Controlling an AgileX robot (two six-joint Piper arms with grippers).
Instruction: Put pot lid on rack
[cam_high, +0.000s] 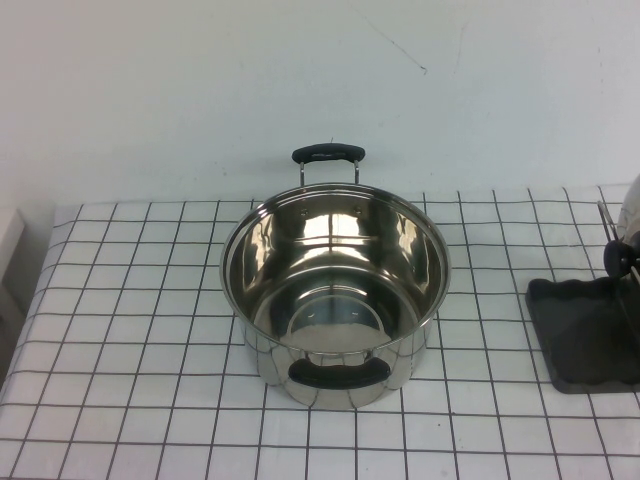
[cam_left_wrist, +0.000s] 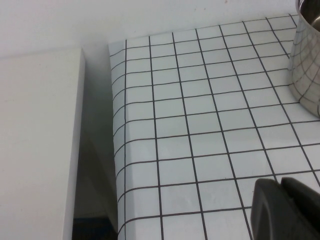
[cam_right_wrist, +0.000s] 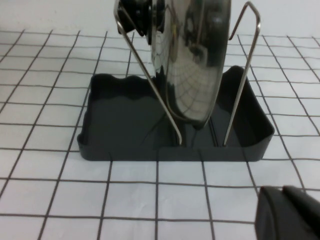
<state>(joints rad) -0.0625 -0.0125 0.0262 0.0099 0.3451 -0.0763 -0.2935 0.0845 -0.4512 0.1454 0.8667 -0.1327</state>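
The pot lid (cam_right_wrist: 195, 60), shiny steel with a black knob (cam_right_wrist: 142, 15), stands on edge in the rack (cam_right_wrist: 125, 115), a dark grey tray, between its thin wire uprights (cam_right_wrist: 240, 75). In the high view the rack (cam_high: 585, 335) is at the table's right edge, with only a sliver of the lid (cam_high: 632, 215) showing. My right gripper (cam_right_wrist: 283, 190) is shut and empty, back from the rack's near side and clear of the lid. My left gripper (cam_left_wrist: 281, 181) is shut and empty, raised over the table's left part. Neither arm shows in the high view.
The deep steel pot (cam_high: 335, 290) with black handles stands open in the middle of the checked table; its wall shows in the left wrist view (cam_left_wrist: 307, 60). A white block (cam_left_wrist: 40, 140) lies beyond the table's left edge. A white wall closes the back.
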